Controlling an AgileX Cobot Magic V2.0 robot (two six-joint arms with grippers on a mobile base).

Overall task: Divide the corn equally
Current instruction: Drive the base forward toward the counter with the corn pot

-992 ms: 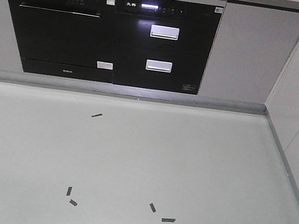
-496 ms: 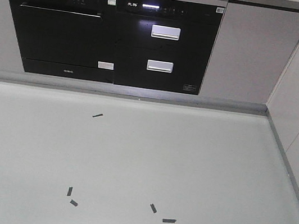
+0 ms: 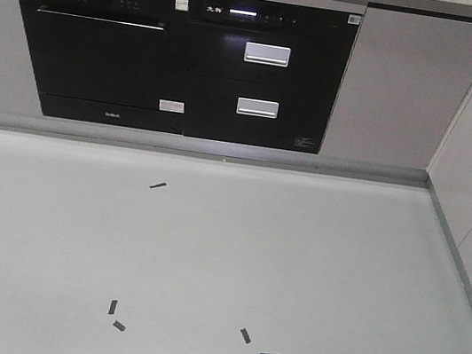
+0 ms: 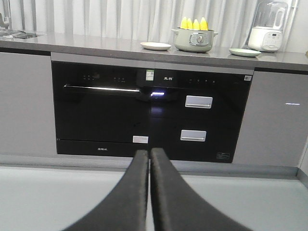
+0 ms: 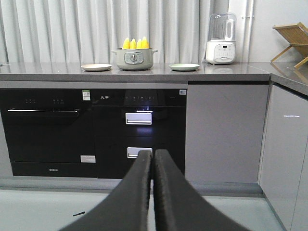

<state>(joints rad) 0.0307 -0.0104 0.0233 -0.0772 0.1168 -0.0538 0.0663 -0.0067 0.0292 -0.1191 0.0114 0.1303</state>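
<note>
Left gripper [image 4: 149, 153]: my fingers are pressed together on nothing, pointing at 12 o'clock
Right gripper [image 5: 153, 154]: the same, clenched and empty, aimed at 12
Floor [image 3: 312, 261]: pale, with bits of dark tape [image 3: 158, 185] scattered on it
Change: in the front view over the last second, the tape has slid down toward 6 and the oven [image 3: 102, 57] has slid toward 3, so I judge my base is rolling up to the cabinets and drifting a little left
Counter [image 5: 226, 72]: above the oven, well out of my reach for now
Corn [image 5: 135, 43]: about four cobs stand tips-up in the pot [image 5: 134, 58] on the counter, untouched
Left plate [image 5: 96, 67]: bare, at the pot's 9
Right plate [image 5: 184, 66]: bare, at its 3
Meaning: no sharing-out has begun, and I must close the gap first, then open my fingers for a cob
</note>
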